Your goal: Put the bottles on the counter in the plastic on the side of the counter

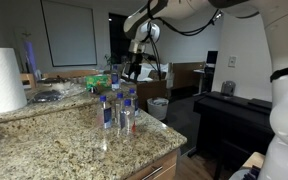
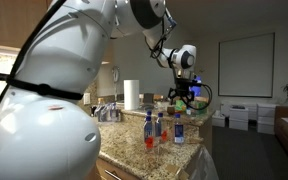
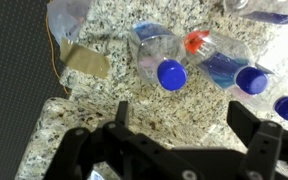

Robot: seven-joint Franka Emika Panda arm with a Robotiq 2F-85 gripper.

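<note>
Above the speckled granite counter (image 3: pixel 89 95), the gripper (image 3: pixel 180 125) hangs, jaws wide apart, over the upright water bottles (image 3: pixel 149 45); best to centre on one blue cap (image 3: pixel 171 74), descend straight, and spare its neighbours.

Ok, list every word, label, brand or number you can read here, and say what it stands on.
No text can be read in any view.
Bottles on the counter: blue labels, print too small and blurred in both exterior views.
Bottle label in the wrist view: blue, blurred, no legible letters.
White wall screen: no writing visible.
</note>
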